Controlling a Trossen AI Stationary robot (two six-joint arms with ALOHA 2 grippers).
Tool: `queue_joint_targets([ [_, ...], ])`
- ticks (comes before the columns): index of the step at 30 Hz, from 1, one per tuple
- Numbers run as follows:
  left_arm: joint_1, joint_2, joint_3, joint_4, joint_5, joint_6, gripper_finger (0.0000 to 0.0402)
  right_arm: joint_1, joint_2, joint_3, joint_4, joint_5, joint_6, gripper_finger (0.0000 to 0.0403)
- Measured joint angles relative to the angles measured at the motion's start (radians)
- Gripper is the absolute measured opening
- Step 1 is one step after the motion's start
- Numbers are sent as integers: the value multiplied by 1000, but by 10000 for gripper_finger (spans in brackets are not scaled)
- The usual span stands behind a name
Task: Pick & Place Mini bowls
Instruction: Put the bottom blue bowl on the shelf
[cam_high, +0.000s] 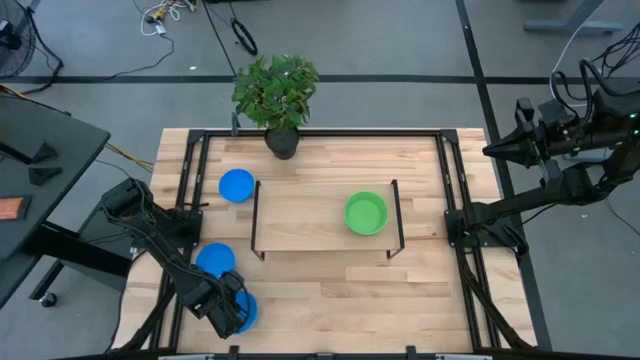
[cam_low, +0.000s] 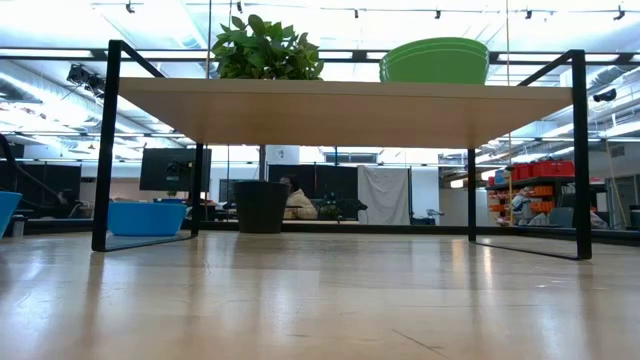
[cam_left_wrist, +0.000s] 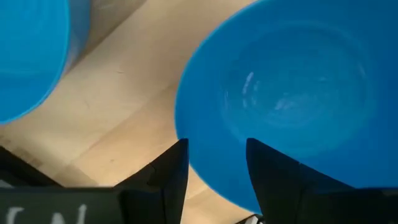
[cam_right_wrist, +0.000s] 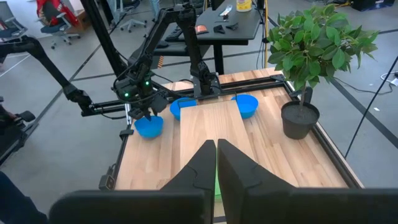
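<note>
- The left gripper (cam_high: 232, 312) hangs over the near left corner of the worktop (cam_high: 320, 290), its fingers (cam_left_wrist: 163, 180) spread to either side of the near rim of a blue mini bowl (cam_left_wrist: 292, 106). The rim runs crosswise between the fingers, so a close here would likely pinch the bowl's wall; nothing is gripped yet.
- That bowl sits upright, bright blue, round and shallow with a smooth, glossy inside; being round, it has no long axis to line up with.
- A second blue bowl (cam_high: 215, 259) lies just beyond it on the left side, close but apart.
- A third blue bowl (cam_high: 236, 185) stands farther back on the left, near the small raised shelf (cam_high: 300, 215).
- A green bowl (cam_high: 366, 213) rests upright on the shelf's right part.
- The left arm is plainly the nearer one to every blue bowl.
- The right gripper (cam_right_wrist: 216, 163) waits off the worktop's far right edge, fingers pressed together, empty.
- A leafy plant (cam_high: 277, 88) in a dark pot stands at the far edge.
</note>
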Motion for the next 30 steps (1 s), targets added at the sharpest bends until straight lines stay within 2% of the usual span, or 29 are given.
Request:
queue_joint_targets([
  [13,0,-18,8,19,23,5,165,0,0,0,0,0,0,21],
  [21,0,-64,37,3,-3,6,165,0,0,0,0,0,0,21],
  [30,-3,-66,48,-113,20,6,165,0,0,0,0,0,0,21],
])
